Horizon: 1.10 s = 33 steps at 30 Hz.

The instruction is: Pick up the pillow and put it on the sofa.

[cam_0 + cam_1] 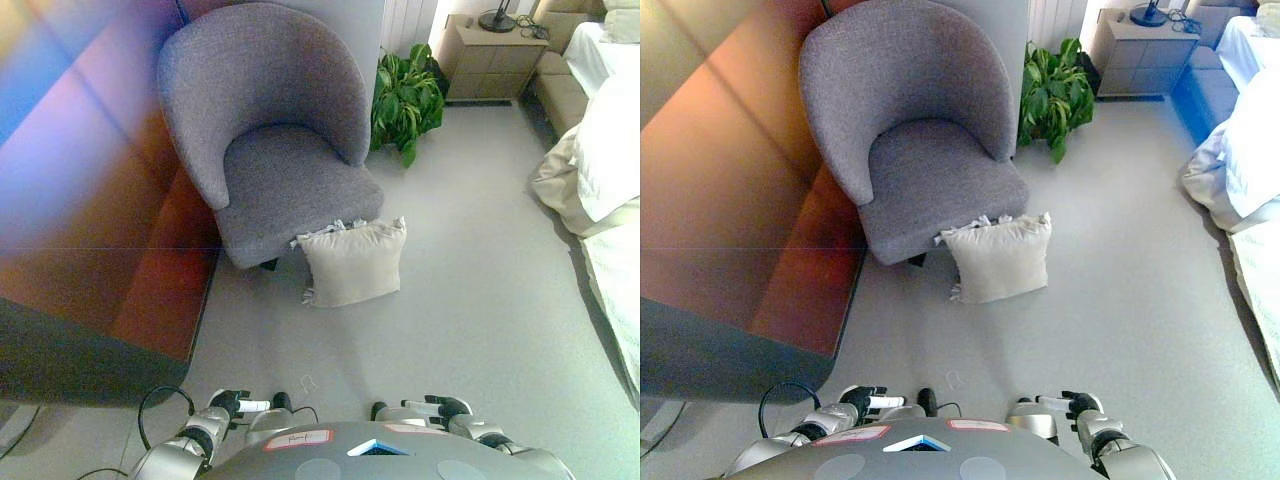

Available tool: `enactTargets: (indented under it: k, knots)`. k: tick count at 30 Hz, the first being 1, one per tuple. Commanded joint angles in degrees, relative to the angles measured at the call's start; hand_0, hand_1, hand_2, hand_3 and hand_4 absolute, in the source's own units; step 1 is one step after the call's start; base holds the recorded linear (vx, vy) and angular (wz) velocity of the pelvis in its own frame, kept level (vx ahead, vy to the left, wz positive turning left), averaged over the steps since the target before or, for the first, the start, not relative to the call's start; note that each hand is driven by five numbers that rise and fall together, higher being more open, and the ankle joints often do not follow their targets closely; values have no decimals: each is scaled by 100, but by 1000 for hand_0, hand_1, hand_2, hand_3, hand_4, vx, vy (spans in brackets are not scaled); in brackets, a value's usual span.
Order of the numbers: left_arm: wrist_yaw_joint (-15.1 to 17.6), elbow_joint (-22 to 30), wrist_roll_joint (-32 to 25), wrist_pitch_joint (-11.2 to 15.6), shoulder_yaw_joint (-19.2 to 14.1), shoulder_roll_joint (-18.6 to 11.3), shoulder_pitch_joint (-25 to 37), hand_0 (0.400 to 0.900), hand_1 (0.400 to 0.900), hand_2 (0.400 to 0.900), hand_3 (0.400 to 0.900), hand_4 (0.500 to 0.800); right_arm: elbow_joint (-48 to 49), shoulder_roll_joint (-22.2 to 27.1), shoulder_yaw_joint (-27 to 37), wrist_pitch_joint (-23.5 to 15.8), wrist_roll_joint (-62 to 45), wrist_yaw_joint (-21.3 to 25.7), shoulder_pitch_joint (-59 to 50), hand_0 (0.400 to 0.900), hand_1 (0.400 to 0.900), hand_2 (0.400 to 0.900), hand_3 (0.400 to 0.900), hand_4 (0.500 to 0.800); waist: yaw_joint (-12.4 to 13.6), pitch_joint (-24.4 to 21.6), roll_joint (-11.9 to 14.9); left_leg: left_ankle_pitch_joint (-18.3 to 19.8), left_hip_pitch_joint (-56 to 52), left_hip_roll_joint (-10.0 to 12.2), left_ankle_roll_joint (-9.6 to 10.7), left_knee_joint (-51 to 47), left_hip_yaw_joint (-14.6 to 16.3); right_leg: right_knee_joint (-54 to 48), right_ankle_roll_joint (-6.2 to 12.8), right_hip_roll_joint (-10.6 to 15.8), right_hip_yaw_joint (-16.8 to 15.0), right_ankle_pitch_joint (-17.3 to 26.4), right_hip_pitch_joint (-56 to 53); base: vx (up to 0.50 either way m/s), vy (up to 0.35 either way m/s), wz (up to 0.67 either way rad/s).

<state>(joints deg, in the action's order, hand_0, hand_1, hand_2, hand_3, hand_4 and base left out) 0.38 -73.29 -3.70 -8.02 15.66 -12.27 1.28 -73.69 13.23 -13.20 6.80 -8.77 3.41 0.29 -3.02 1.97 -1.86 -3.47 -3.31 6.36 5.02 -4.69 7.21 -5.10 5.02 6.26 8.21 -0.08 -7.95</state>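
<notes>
Cream pillow (353,262) on the floor, propped against front edge of the grey armchair (270,130). Left hand (228,405) and right hand (440,408) low, well short; finger state: open.

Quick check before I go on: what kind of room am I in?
Most likely a bedroom or hotel room: a bed with white bedding on the right, a nightstand at the back, and a grey armchair with a potted plant beside it.

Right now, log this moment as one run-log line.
pillow: on floor, leaning against grey armchair | left hand: low, idle, empty | right hand: low, idle, empty | pickup: not begun
</notes>
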Motion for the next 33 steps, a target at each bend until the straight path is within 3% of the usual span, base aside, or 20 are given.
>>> enactTargets:
  k: [1, 3, 6, 15, 27, 33]
  knots:
    - [378, -318, -42, 4, 171, 22, 134, 900, 900, 900, 900, 800, -374, -18, -121, 17, 89, 30, -363, 900, 900, 900, 900, 800, 96, 183, 89, 432, -326, -476, -381, -31, 65, 73, 59, -154, -83, 189, 266, 0, 0, 0]
    - [481, -273, -104, 56, 131, -16, 156, 900, 900, 900, 900, 800, -379, -9, -141, 46, 48, 35, -379, 900, 900, 900, 900, 800, 104, 198, 90, 435, -327, -478, -375, -31, 55, 78, 57, -150, -78, 178, 264, 0, 0, 0]
    - [215, -249, -65, -41, 155, -12, 180, 900, 900, 900, 900, 800, -386, 2, -160, 30, 1, 41, -385, 900, 900, 900, 900, 800, 116, 237, 81, 418, -301, -475, -374, -30, 47, 86, 56, -150, -81, 181, 291, 0, 0, 0]
    - [-52, -244, -102, -62, 236, 37, 167, 900, 900, 900, 900, 800, -395, 8, -157, -14, 66, 29, -379, 900, 900, 900, 900, 800, 75, 290, 19, 405, -299, -448, -352, -30, 45, 95, 26, -175, -94, 160, 309, 7, -12, 0]
    - [44, -260, -163, -105, 233, 65, 230, 900, 900, 900, 900, 800, -308, 83, -197, -6, -76, 6, -456, 900, 900, 900, 900, 800, 3, 450, -46, 271, -148, -269, -221, 142, -24, 331, -141, -313, -180, 2, 459, 14, -86, 4]
    - [114, -212, -365, -321, 214, 147, 325, 900, 900, 900, 900, 800, -214, 232, -59, 22, -245, 151, -556, 900, 900, 900, 900, 800, -183, 650, -19, 332, 296, -42, -147, 1321, 14, 729, -317, -244, -290, -45, 796, -10, -84, 11]
